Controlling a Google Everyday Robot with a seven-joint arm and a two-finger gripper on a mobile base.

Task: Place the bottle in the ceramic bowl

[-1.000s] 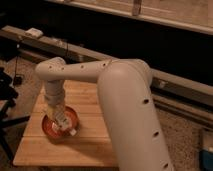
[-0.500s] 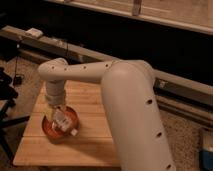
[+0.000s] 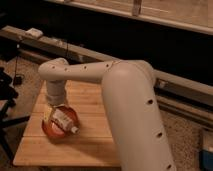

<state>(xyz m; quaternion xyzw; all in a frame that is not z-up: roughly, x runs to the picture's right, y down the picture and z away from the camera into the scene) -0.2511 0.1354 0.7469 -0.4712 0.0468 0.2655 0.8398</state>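
Bottle (image 3: 64, 120) tilted over ceramic bowl (image 3: 50, 131), just below the gripper (image 3: 56, 106); jaws' state unclear.

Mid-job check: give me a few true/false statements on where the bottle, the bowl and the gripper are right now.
1. The bottle lies on its side in the ceramic bowl. True.
2. The ceramic bowl stands on the floor beside the table. False: it stands on the wooden table, near its left side.
3. The gripper is above the bowl, close to the bottle. True.
4. The bottle stands upright on the table, away from the bowl. False: it is tilted, lying across the bowl, cap toward the right rim.
5. The arm reaches in from the left of the view. False: it comes from the right foreground.
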